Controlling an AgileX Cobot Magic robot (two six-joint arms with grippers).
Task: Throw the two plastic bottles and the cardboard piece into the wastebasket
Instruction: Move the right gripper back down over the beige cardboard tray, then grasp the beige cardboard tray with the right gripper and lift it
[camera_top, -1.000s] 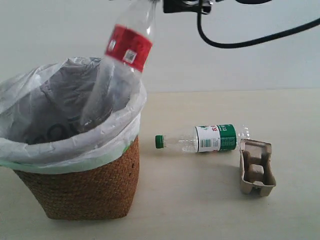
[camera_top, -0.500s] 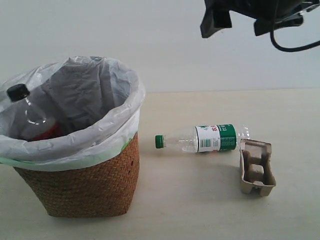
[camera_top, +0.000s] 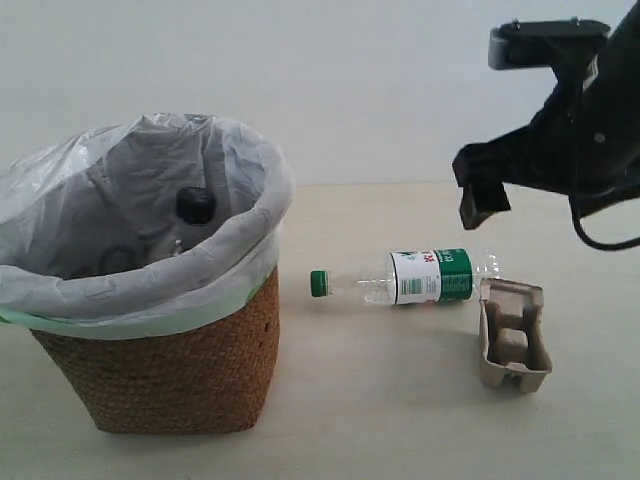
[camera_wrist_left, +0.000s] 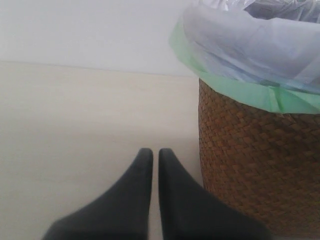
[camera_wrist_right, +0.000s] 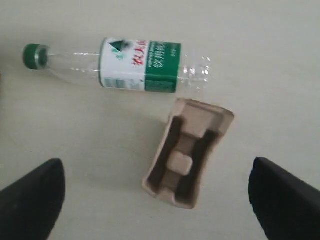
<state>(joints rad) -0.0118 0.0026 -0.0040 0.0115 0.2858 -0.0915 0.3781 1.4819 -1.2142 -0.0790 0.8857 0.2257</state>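
One black-cap bottle in wastebasket. Right tool spread over cardboard piece, just beside green-cap bottle: a grasp could knock it rolling. Left tool pressed together.

I see the wastebasket toward the desk's near left corner, with one plastic bottle inside it. To its right, mid-desk, the second plastic bottle lies on its side, cap toward the wastebasket. The cardboard piece sits just beside that bottle's base, nearer the front edge.
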